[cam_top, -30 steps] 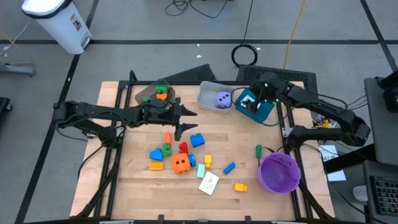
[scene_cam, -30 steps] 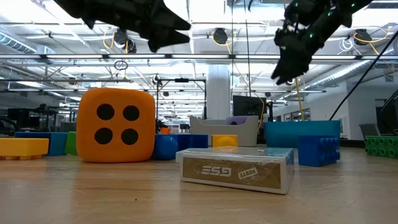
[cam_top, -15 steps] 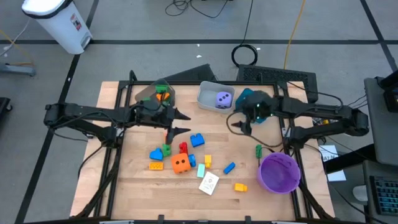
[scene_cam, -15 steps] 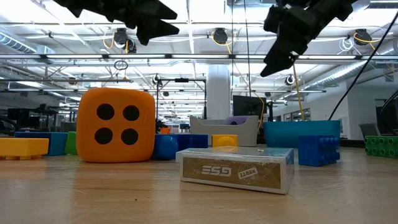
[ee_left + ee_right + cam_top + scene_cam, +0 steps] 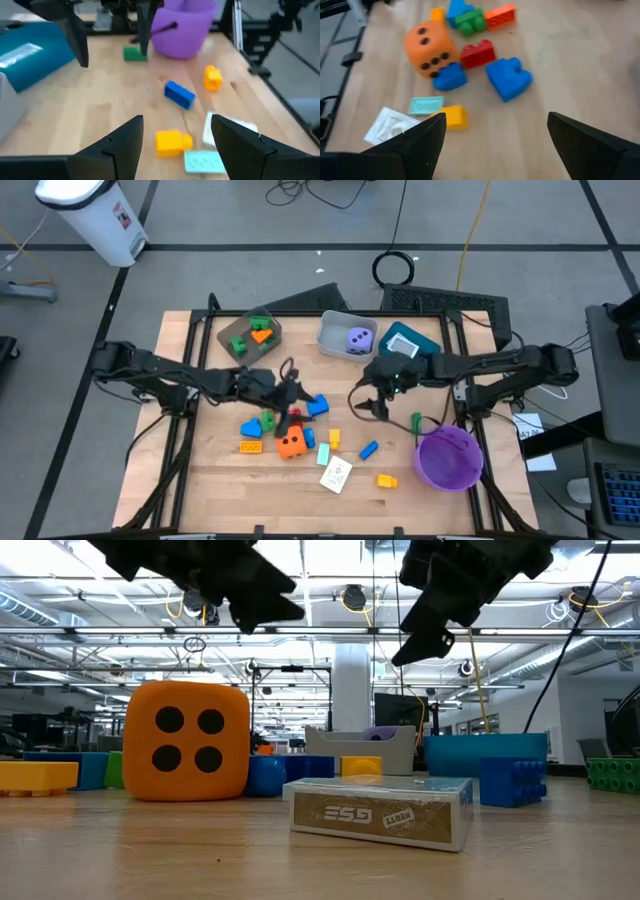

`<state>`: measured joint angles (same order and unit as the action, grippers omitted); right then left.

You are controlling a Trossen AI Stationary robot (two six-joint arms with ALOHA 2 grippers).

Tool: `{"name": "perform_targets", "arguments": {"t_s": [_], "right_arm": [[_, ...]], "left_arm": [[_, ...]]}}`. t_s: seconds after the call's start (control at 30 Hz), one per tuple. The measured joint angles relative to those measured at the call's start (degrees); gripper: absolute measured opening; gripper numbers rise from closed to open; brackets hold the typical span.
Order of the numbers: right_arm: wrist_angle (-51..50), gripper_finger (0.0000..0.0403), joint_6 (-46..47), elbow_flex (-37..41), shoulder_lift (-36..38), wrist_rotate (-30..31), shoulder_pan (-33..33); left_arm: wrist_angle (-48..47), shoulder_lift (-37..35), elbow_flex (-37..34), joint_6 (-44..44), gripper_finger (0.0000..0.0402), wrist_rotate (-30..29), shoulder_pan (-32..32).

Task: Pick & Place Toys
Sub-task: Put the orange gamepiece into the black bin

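- High: left pincer [image 5: 292, 392] over block cluster, right pincer [image 5: 366, 406] mid-worktop.
- Wrist views: both fingers apart, empty.
- Low only: card [image 5: 381, 812] lettering.

On the brown side of the small card box [image 5: 380, 812] lying on the bench we read mirrored letters, roughly "ESD", with a smaller word beside them too small to read. We can read nothing else.
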<state>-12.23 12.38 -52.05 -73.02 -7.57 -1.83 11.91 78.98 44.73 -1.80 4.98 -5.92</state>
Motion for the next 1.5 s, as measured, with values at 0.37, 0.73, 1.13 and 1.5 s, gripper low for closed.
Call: {"name": "perform_targets", "arguments": {"t_s": [0.37,0.73,1.13,1.5], "right_arm": [[12.4,0.0334,0.0,0.0,-9.6,1.4,9.7],[18.8,0.0334,2.6,0.0,-19.9,13.8,12.8],[22.4,0.0334,2.8,0.0,-23.6,13.4,12.9],[22.3,0.0334,1.5,0.0,-23.4,13.3,13.3]], "left_arm": [[-24.1,-3.9,0.0,-11.3,0.0241,-7.1,-6.5],[-42.5,-6.2,0.0,-38.8,0.0241,-18.8,-4.3],[-46.3,-2.7,0.0,-63.7,0.0241,-17.5,5.3],[-45.0,5.5,0.0,-65.3,0.0241,-14.4,5.6]]}}
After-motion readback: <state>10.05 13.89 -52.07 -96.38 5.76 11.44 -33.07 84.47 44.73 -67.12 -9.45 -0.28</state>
